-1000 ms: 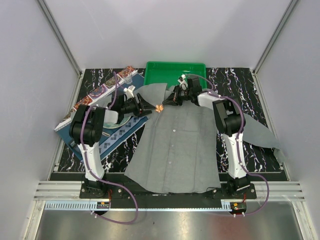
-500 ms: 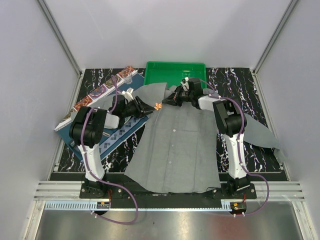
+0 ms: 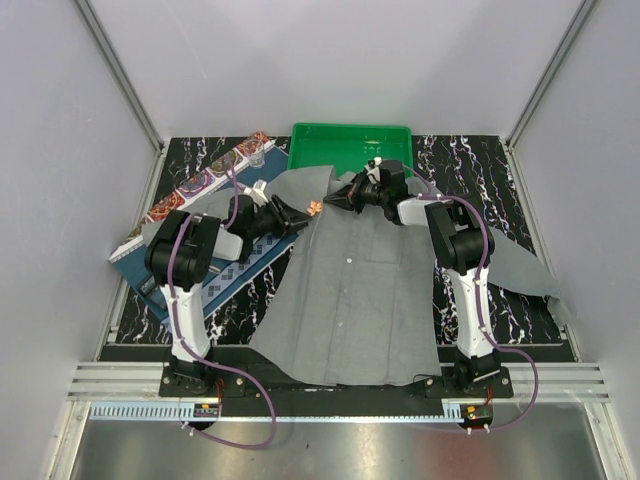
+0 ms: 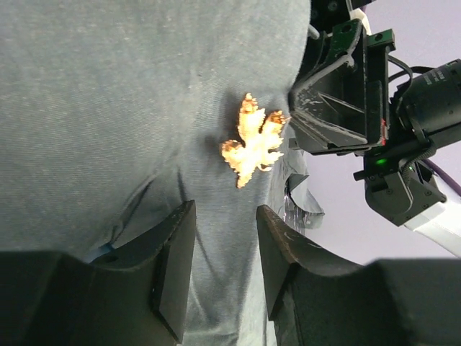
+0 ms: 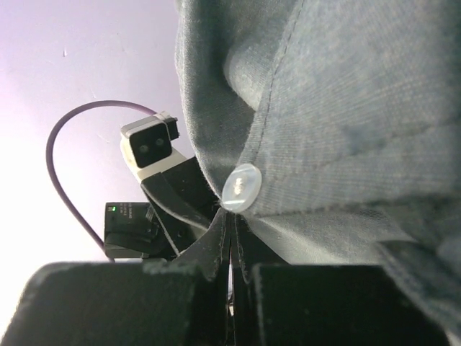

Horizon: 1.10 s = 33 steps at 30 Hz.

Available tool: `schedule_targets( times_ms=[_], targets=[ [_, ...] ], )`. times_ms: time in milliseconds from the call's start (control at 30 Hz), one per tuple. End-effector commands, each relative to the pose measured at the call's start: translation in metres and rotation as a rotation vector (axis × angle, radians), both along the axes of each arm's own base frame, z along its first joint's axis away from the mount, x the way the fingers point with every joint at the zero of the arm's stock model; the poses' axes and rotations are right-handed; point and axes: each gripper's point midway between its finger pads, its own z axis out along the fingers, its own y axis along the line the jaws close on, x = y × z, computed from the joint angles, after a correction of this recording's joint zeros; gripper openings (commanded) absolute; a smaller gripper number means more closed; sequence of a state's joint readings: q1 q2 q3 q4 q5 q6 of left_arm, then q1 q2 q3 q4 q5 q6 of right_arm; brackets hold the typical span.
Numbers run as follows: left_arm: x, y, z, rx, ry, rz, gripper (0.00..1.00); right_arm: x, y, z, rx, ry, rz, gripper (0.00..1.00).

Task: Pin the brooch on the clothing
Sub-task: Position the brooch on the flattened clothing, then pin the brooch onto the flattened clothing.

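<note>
Brooch (image 4: 253,139): sits on the clothing (image 4: 108,94) near its raised front edge, now free of the left gripper (image 4: 225,216), which is closing near it (jaws half-apart, empty). Right gripper (image 5: 230,225): closed, pinching the shirt edge beside a button (image 5: 240,187). Pinning not done yet.

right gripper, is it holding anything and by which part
The right gripper looks shut on the shirt, pinching its front edge right beside a pale button.
</note>
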State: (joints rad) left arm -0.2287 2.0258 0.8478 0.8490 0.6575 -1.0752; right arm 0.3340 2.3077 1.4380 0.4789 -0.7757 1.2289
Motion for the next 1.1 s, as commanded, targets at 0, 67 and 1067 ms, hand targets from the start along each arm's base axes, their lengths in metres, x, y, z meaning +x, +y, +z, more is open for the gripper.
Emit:
schedule_targets(
  times_ms=[0,67,1067],
  targets=[
    [0.014,0.002,0.008,-0.017,-0.083,0.048,0.4,-0.005,-0.004,-0.009,0.011,0.133,-0.046,0.0],
    [0.016,0.0,0.011,-0.03,-0.099,0.041,0.39,-0.005,-0.004,-0.01,0.016,0.136,-0.044,0.0],
    [0.041,-0.015,0.052,-0.108,-0.257,0.001,0.27,-0.008,-0.004,-0.022,0.025,0.17,-0.048,0.0]
  ],
)
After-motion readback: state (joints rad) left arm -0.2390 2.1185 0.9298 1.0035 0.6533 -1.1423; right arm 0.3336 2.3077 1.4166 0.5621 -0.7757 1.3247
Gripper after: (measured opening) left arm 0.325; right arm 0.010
